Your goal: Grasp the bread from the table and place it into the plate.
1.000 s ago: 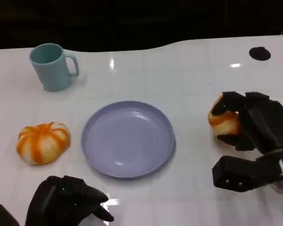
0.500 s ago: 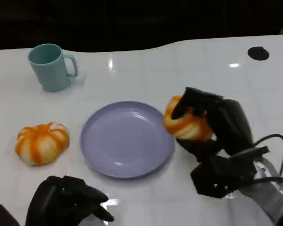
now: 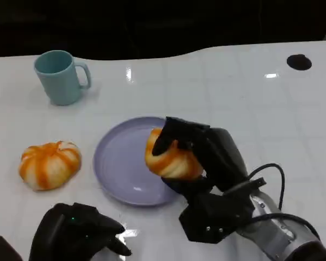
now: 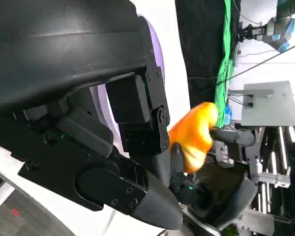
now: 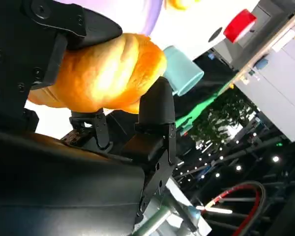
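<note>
We saw a glossy golden-orange bread [image 3: 171, 159], gripped by our right hand [image 3: 206, 157] over the plate [image 3: 122, 163]. The tabletop [image 3: 233, 92] was white. Our left hand [image 3: 76, 234] lay curled, holding nothing.

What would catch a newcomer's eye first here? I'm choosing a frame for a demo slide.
The right hand holds a golden bread roll over the right part of the lavender plate at the table's middle. A striped orange bun lies left of the plate, and a teal mug stands farther back.

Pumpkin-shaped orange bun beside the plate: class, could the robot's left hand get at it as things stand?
Probably yes: the orange bun lies just beyond the left hand, with bare table between them.
</note>
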Controlling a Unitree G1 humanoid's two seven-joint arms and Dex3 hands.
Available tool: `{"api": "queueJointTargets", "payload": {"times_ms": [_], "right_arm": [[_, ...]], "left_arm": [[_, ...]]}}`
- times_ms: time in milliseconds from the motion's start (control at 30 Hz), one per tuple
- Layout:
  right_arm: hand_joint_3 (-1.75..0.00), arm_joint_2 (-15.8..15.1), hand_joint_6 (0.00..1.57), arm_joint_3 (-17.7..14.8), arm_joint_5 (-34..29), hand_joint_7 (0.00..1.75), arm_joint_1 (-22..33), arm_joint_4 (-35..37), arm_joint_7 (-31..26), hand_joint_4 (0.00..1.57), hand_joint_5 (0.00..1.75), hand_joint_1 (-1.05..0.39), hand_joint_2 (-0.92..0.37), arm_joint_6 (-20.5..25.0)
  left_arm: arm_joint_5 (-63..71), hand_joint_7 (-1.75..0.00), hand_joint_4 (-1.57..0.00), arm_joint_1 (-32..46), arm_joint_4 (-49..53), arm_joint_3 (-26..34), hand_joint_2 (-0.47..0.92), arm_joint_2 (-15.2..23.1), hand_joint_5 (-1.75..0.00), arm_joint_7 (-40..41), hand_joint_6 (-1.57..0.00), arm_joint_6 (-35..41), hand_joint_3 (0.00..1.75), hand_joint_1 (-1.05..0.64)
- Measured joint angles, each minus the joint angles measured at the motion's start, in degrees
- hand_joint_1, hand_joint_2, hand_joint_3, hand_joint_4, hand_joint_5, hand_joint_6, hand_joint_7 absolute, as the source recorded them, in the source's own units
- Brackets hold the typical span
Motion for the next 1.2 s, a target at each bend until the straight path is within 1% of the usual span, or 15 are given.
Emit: {"api": "queueJointTargets", "payload": {"times_ms": [33, 67, 133, 200, 233, 333, 367, 400, 467, 500, 567, 600, 800, 1000, 1200], "right_arm": [[-1.51, 0.17, 0.8, 0.12, -0.17, 1.71, -0.26, 0.7, -0.41, 1.02, 1.75, -0.04, -0.18, -0.02], [-1.46, 0.27, 0.83, 0.31, -0.41, 1.56, -0.54, 1.4, -0.9, 0.99, 1.75, -0.04, -0.21, -0.06], [-1.38, 0.39, 0.85, 0.56, -0.83, 1.37, -1.02, 2.66, -1.22, 0.94, 1.75, -0.05, -0.25, -0.11], [-1.16, 0.54, 0.82, 0.7, -0.87, 0.99, -1.31, 3.56, -1.03, 0.82, 1.57, -0.09, -0.34, 0.06], [-1.1, 0.56, 0.81, 0.87, -0.94, 0.87, -1.44, 3.73, -0.82, 0.78, 1.52, -0.1, -0.36, 0.48], [-0.93, 0.54, 0.7, 1.56, -1.12, 0.49, -1.83, 3.74, 0.91, 0.57, 1.14, -0.17, -0.43, 1.71], [-0.82, 0.53, 0.63, 1.69, -1.1, 0.34, -1.86, 3.72, 1.86, 0.45, 0.88, -0.21, -0.5, 2.0], [-0.74, 0.46, 0.62, 1.81, -0.99, 0.27, -1.87, 3.7, 3.21, 0.41, 0.76, -0.23, -0.54, 2.22], [-0.61, 0.14, 0.58, 2.01, -0.8, 0.16, -1.87, 3.48, 6.1, 0.34, 0.6, -0.27, -0.64, 2.31], [-0.4, 0.02, 0.52, 2.04, -0.7, 0.09, -1.87, 3.24, 7.43, 0.24, 0.53, -0.33, -0.74, 2.38], [-0.16, -0.31, 0.43, 2.14, -0.61, 0.02, -1.86, 2.09, 9.87, 0.08, 0.51, -0.43, -0.88, 3.12], [-0.13, -0.62, 0.4, 2.17, -0.45, 0.01, -1.86, 1.42, 11.27, 0.04, 0.48, -0.46, -0.9, 3.48], [-0.11, -2.32, 0.29, 2.37, 1.28, 0.0, -1.47, -3.37, 20.22, 0.0, 0.29, -0.57, -0.92, 5.8], [-0.09, -4.43, 0.24, 2.29, 2.63, 0.0, 0.7, -8.96, 25.88, 0.0, 0.24, -0.59, -0.92, 7.29], [-0.07, -6.86, 0.21, 1.46, 4.78, 0.0, 3.8, -15.03, 29.55, 0.01, 0.26, -0.56, -0.92, 8.4]], "left_arm": [[0.0, -0.13, -1.57, 0.01, -0.01, -0.02, 0.78, -0.01, -0.36, 0.0, -1.57, 0.0, 0.0, -1.05], [0.01, -0.13, -1.57, 0.04, -0.03, -0.04, 0.78, -0.01, -0.36, 0.0, -1.57, 0.0, 0.0, -1.05], [0.01, -0.13, -1.57, 0.08, -0.15, -0.1, 0.78, -0.01, -0.35, 0.0, -1.57, 0.0, 0.0, -1.05], [0.01, -0.13, -1.57, 0.12, -0.29, -0.14, 0.78, -0.01, -0.35, 0.01, -1.57, 0.01, 0.0, -1.05], [0.01, -0.13, -1.57, 0.16, -0.31, -0.16, 0.78, -0.01, -0.35, 0.04, -1.57, 0.03, 0.0, -1.05], [0.06, -0.13, -1.57, 0.27, -0.34, -0.22, 0.78, -0.02, -0.36, 0.28, -1.57, 0.06, 0.0, -1.05], [0.07, -0.13, -1.57, 0.27, -0.34, -0.23, 0.78, -0.02, -0.35, 0.31, -1.57, 0.06, 0.0, -1.05], [0.06, -0.13, -1.57, 0.27, -0.34, -0.23, 0.77, -0.02, -0.35, 0.31, -1.57, 0.07, 0.0, -1.05], [0.06, -0.13, -1.57, 0.26, -0.34, -0.22, 0.77, -0.01, -0.35, 0.31, -1.57, 0.13, 0.0, -1.05], [0.05, -0.13, -1.57, 0.27, -0.34, -0.23, 0.77, -0.01, -0.35, 0.31, -1.57, 0.16, 0.0, -1.05], [0.05, -0.13, -1.57, 0.26, -0.34, -0.22, 0.77, -0.01, -0.35, 0.31, -1.57, 0.19, 0.0, -1.05], [0.06, -0.13, -1.57, 0.26, -0.34, -0.23, 0.77, -0.01, -0.35, 0.31, -1.57, 0.19, 0.0, -1.05], [0.07, -0.12, -1.57, 0.24, -0.33, -0.23, 0.78, -0.01, -0.35, 0.32, -1.57, 0.19, 0.0, -1.05], [0.09, -0.12, -1.57, 0.21, -0.33, -0.26, 0.78, -0.02, -0.34, 0.34, -1.57, 0.2, 0.0, -1.05], [0.15, -0.12, -1.57, 0.16, -0.29, -0.29, 0.78, -0.02, -0.34, 0.57, -1.57, 0.24, 0.0, -1.05]]}}
